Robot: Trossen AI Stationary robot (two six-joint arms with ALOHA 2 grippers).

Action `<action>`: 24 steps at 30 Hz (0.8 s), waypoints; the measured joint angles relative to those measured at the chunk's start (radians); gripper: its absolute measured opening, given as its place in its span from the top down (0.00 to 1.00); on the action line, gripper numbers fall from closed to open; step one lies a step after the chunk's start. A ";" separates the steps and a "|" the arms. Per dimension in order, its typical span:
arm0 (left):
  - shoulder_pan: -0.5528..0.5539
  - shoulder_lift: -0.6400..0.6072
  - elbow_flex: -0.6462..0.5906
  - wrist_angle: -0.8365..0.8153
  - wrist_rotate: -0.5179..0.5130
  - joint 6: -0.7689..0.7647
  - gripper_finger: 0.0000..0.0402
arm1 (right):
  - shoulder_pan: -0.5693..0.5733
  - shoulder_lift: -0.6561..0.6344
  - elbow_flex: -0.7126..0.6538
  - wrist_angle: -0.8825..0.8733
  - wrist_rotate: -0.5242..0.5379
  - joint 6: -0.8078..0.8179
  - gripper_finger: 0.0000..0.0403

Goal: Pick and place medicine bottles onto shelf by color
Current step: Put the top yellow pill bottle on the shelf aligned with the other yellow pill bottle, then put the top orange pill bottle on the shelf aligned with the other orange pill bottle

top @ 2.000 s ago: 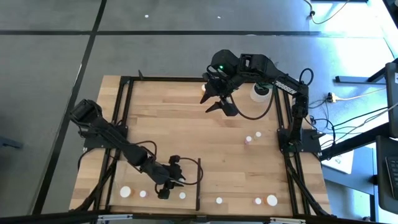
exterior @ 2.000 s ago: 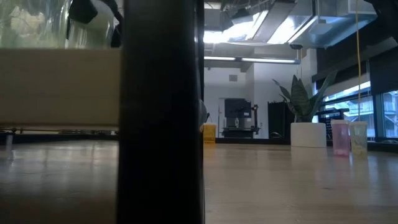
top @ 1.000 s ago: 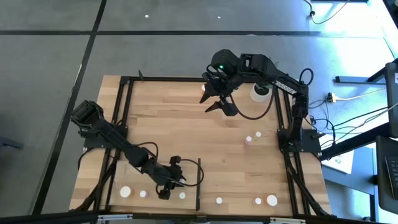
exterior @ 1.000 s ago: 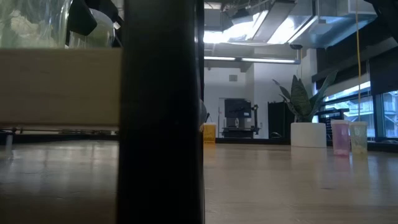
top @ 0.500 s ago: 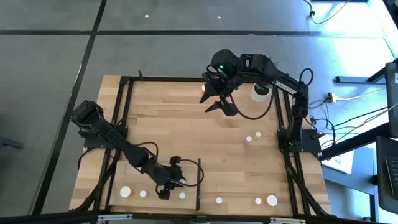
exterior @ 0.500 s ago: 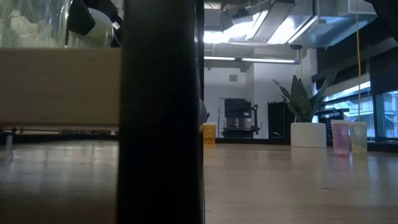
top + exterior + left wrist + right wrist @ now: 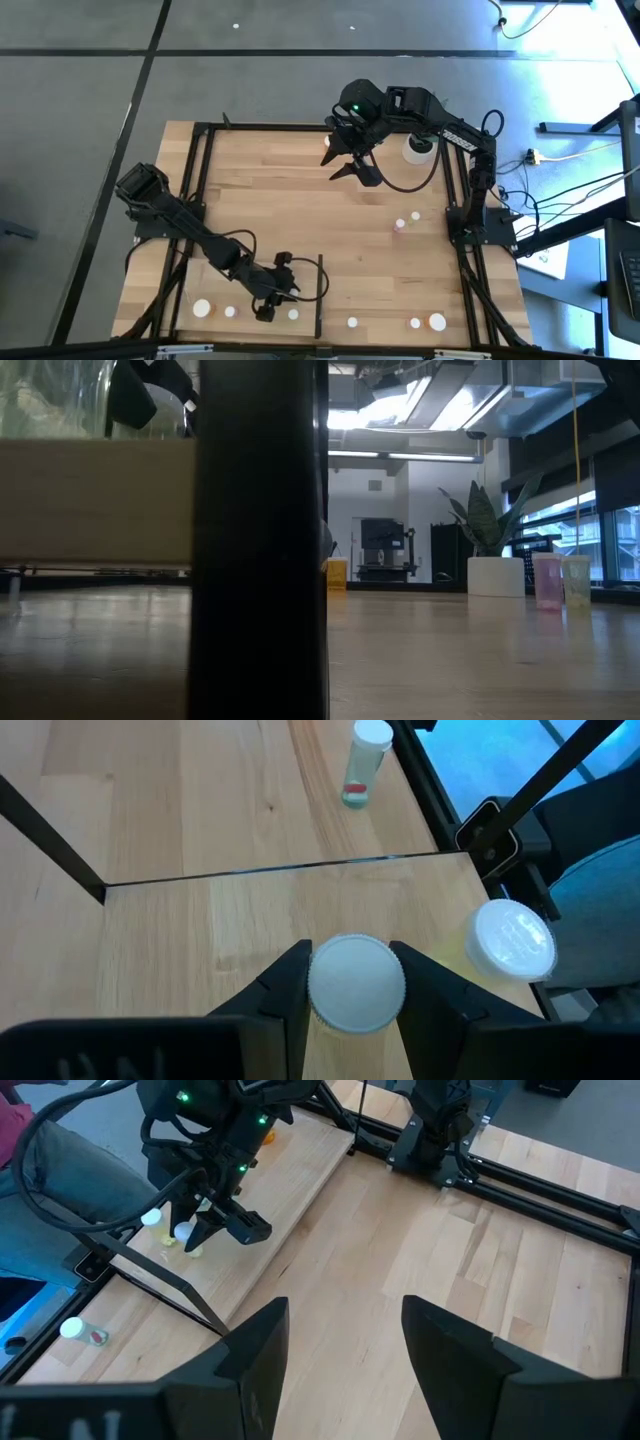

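The shelf (image 7: pixel 250 275), a pale plank panel with a black upright strip (image 7: pixel 320 295), lies at the table's near left. On it stand a larger orange bottle (image 7: pixel 202 309) and two small ones (image 7: pixel 230 312) (image 7: pixel 293 314). My left gripper (image 7: pixel 266 308) is over the shelf, shut on a white-capped bottle (image 7: pixel 356 982). Its body is hidden under the cap. A yellow-green bottle (image 7: pixel 513 940) stands beside it. My right gripper (image 7: pixel 350 165) hangs open, high over the table's far middle, with nothing between its fingers. My left gripper pinches the round white cap's opposite sides (image 7: pixel 318 986) between its two fingers. The fingers slant downward, coming from the table's left. The cap faces up. I cannot tell whether the bottle's base rests on the shelf, because the cap and fingers cover it.
Loose bottles stand right of the shelf's strip along the near edge (image 7: pixel 352 322) (image 7: pixel 414 323) (image 7: pixel 437 322), and two more sit at mid right (image 7: pixel 400 224) (image 7: pixel 415 215). A white plant pot (image 7: pixel 418 148) stands at the far right. Black rails (image 7: pixel 205 130) frame the tabletop.
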 joint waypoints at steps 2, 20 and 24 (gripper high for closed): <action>0.003 0.000 0.000 0.000 0.001 0.000 0.72 | 0.000 0.000 0.000 0.000 0.000 0.000 0.51; 0.010 0.002 0.000 -0.005 0.001 0.000 0.58 | 0.000 0.000 0.000 0.000 0.000 0.000 0.51; 0.010 0.002 0.000 -0.004 0.001 0.001 0.53 | 0.000 0.000 0.000 0.000 0.000 0.000 0.51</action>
